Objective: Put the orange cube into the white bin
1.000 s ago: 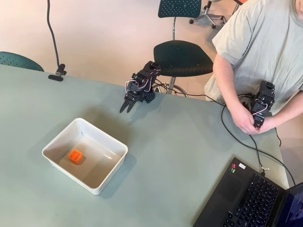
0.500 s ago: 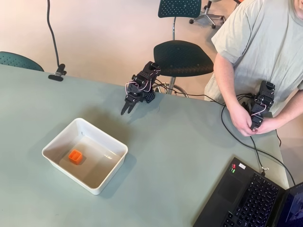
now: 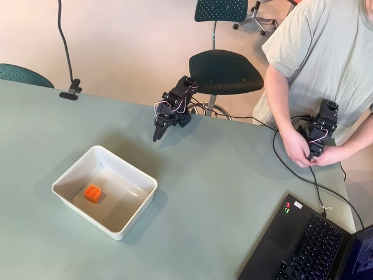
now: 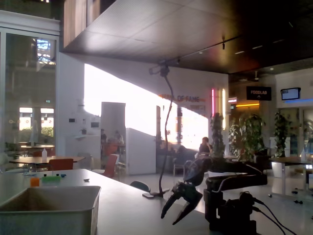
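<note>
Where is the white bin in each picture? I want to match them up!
Overhead view: the white bin sits at the lower left, on the table.
Fixed view: the white bin is at the bottom left corner, seen from the side.
Shared landmark: the gripper is up and to the right of the bin in the overhead view, and to its right in the fixed view.

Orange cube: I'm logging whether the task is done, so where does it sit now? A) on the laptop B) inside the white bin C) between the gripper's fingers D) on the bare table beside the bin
B: the overhead view shows the orange cube resting on the floor of the white bin, apart from the gripper.
</note>
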You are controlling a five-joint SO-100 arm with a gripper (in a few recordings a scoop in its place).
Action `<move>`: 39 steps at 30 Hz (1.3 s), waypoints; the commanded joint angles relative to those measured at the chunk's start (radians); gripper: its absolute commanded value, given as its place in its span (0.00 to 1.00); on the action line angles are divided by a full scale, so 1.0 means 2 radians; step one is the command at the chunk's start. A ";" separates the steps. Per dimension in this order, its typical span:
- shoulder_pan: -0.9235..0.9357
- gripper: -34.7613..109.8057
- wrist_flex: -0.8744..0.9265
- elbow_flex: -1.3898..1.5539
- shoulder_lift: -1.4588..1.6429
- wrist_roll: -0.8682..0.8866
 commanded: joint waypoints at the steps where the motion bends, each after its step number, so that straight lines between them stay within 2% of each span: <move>1: 0.006 0.38 0.000 0.004 0.002 -0.002; 13: 0.007 0.36 0.000 0.007 0.002 -0.002; 21: 0.007 0.22 -0.002 0.007 0.002 -0.002; 39: 0.008 0.22 -0.002 0.008 0.002 0.002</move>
